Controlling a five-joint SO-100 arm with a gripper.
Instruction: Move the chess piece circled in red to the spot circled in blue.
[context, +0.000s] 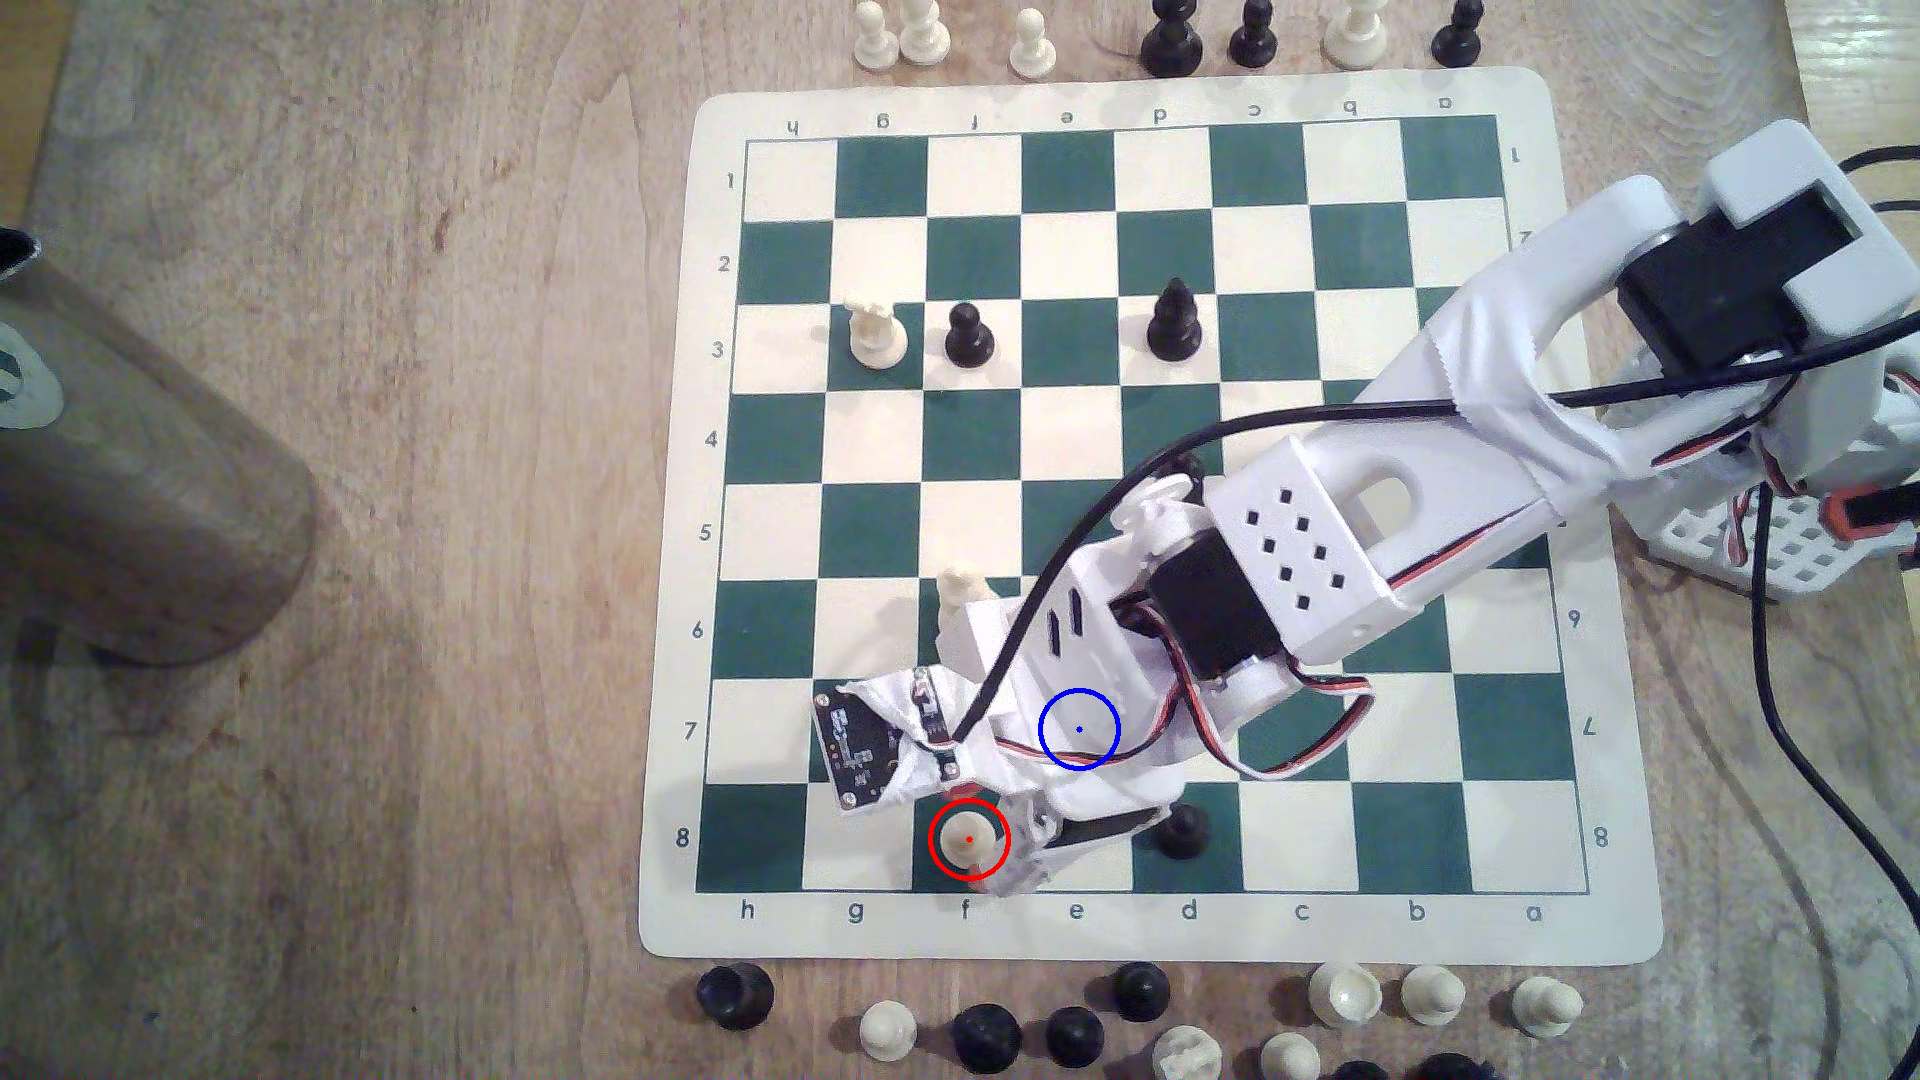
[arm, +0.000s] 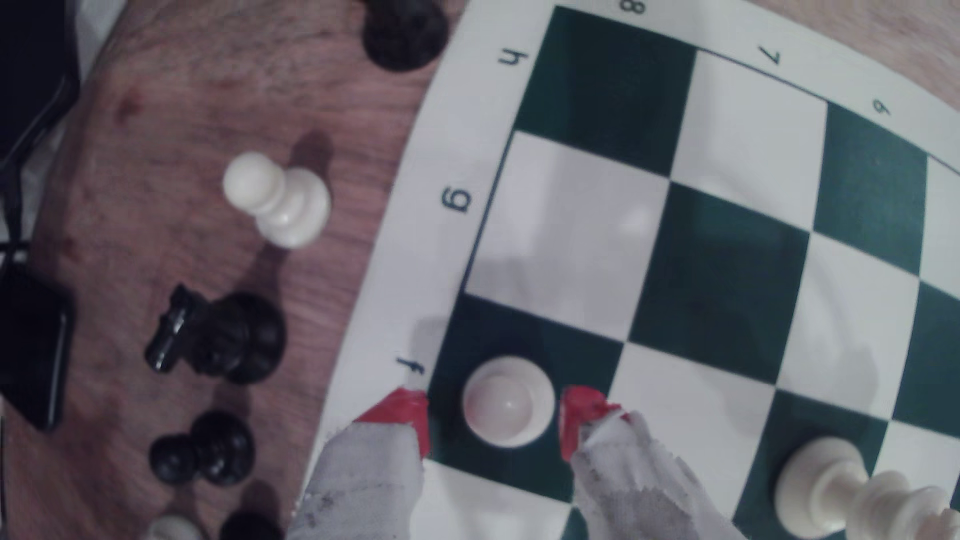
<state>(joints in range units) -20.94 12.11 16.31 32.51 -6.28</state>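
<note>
On the green-and-cream chessboard (context: 1143, 914), the cream pawn (context: 968, 834) stands ringed in red on f8, near edge. The white arm (context: 1455, 478) reaches from the exterior view's right, covering the blue-ringed square (context: 1078, 729) on e7. A black pawn (context: 1182, 831) stands on d8.

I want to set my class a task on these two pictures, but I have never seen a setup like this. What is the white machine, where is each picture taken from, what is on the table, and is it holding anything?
The white machine is a small robot arm. One picture looks down from a camera above the table; the other comes from a camera on the arm's wrist. A green-and-cream chessboard lies on a wooden table, with spare pieces along two edges. The arm's hand has two red-tipped fingers, open on either side of a cream pawn ringed in red. A gap shows each side, so nothing is gripped yet. The blue ring marks the target square, currently under the arm.
</note>
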